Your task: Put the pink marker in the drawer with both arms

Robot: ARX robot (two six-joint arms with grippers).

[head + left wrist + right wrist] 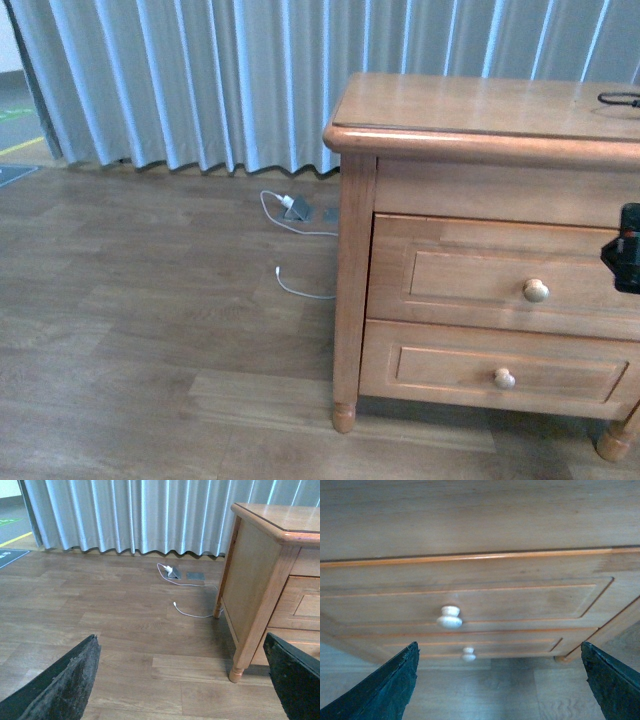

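The pink marker is out of view in all three views. The drawer [480, 275], topmost in the honey-brown chest [450, 105], is shut, and its round pale knob [536, 290] faces me. My right gripper [500, 685] is open in front of the drawer [520, 602], a short way off, with the knob [449, 617] between and beyond its fingers [385, 690]. A black part of the right arm [628, 250] shows at the frame's right edge. My left gripper [182, 680] hangs open over bare floor, left of the chest's side [250, 595], with nothing between its fingers.
The similar lower drawer [440, 365] is also shut. A white cable with a charger [295, 210] lies on the wooden floor by a floor socket, near the grey curtain [200, 80]. A thin black thing [620, 99] rests on the chest top. The chest's turned leg [235, 672] stands near my left gripper.
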